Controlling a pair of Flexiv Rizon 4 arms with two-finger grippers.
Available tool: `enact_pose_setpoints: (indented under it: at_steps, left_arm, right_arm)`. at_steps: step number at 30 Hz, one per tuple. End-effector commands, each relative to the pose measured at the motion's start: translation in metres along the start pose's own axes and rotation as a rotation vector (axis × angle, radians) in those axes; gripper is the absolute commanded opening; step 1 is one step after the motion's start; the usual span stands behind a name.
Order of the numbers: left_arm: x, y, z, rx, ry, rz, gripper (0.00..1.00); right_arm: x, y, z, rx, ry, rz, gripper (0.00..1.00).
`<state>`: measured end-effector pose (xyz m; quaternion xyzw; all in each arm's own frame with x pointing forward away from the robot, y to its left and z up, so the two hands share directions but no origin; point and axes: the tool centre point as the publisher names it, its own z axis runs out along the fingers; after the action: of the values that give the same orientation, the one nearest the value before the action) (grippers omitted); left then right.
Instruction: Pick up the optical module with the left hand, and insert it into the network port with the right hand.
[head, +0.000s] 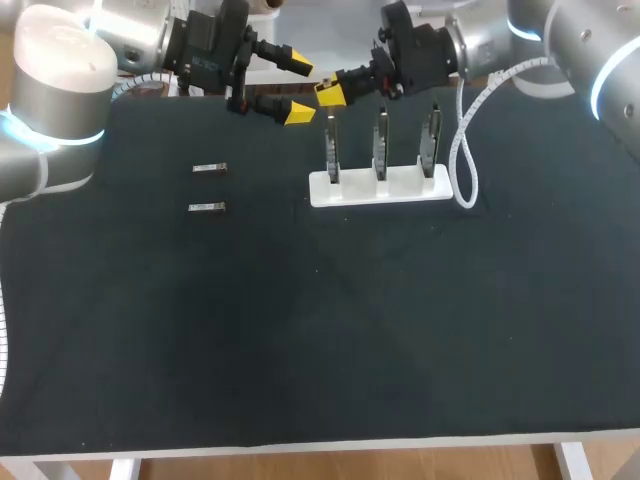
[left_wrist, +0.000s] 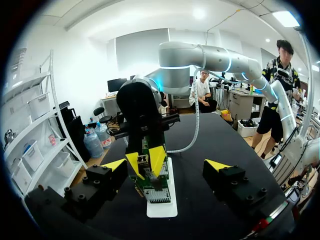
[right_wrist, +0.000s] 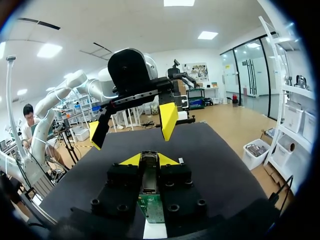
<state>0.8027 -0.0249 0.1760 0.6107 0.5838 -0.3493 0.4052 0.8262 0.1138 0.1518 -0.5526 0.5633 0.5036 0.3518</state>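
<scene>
My right gripper (head: 332, 93) hangs above the left end of the white holder (head: 410, 188), shut on a small silvery optical module (right_wrist: 148, 172) that lies between its yellow tips. Directly below it stands the green port board (right_wrist: 151, 207), seen in the head view as the leftmost upright board (head: 331, 150). My left gripper (head: 299, 88) faces the right gripper from the left, open wide and empty. In the left wrist view the right gripper (left_wrist: 146, 161) sits ahead of my open left gripper (left_wrist: 166, 167), over the green board (left_wrist: 155, 187).
Two more modules (head: 210, 168) (head: 206, 207) lie on the black mat left of the holder. The holder carries two other upright boards (head: 381, 145) (head: 431, 140). A white cable (head: 462, 160) hangs by the holder's right end.
</scene>
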Motion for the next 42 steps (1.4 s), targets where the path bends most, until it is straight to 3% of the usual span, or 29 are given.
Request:
enact_pose_setpoints:
  at_steps: [1,42]
  left_arm:
    - [0.0,0.0016,0.0002,0.003,0.001,0.001,1.0]
    - [0.0,0.0016,0.0002,0.003,0.001,0.001,1.0]
  right_arm:
    - [0.0012,-0.0098,0.001,-0.183,0.006,0.001,0.0]
    - [0.0048,-0.0063,-0.0009,-0.155,0.013,-0.017,0.0]
